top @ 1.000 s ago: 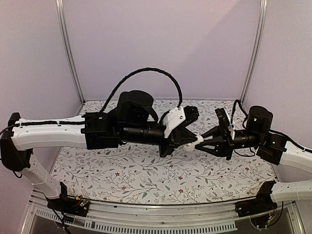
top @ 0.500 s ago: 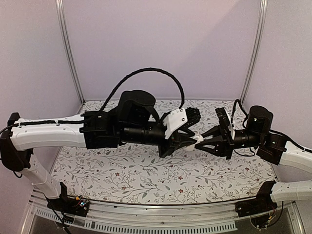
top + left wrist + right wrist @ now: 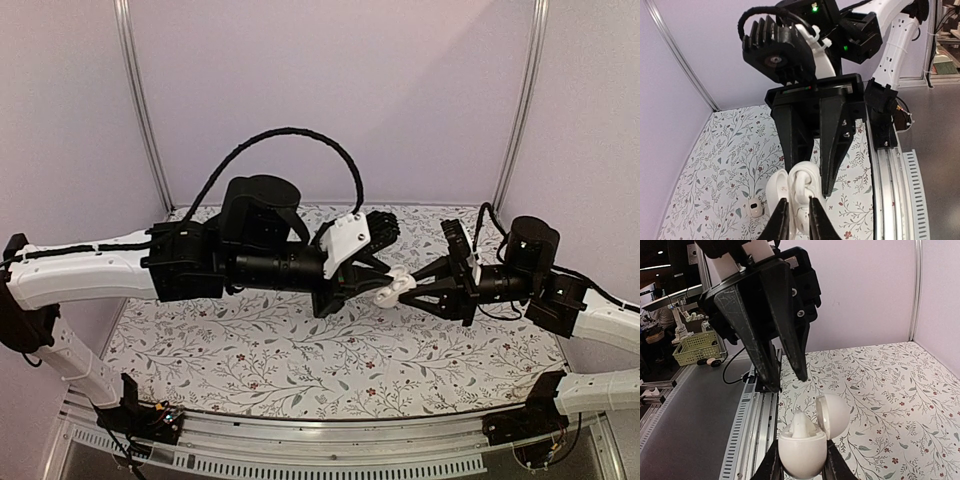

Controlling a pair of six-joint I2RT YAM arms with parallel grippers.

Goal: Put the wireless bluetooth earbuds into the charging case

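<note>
**A:** What is happening on the left?

**B:** The left gripper (image 3: 788,382) hangs in the air over the floral table (image 3: 250,360), a little right of its middle. Its jaws stand slightly apart and there is nothing between them. The tips are just above the charging case (image 3: 802,452) and clear of it.

**A:** And the case itself?

**B:** It is off the table, between the two arms. The lid (image 3: 834,415) is swung up on its hinge. One earbud (image 3: 801,424) sits in a socket with its white top poking above the rim.

**A:** Who is holding it?

**B:** The right gripper (image 3: 412,288), reaching in from the table's right edge. Its jaws are clamped on either side of the lower shell.

**A:** Is there anything on the table?

**B:** In the left wrist view, a small white object (image 3: 756,206) with a dark mark lies on the cloth below the case. I cannot tell whether it is the second earbud.
</note>
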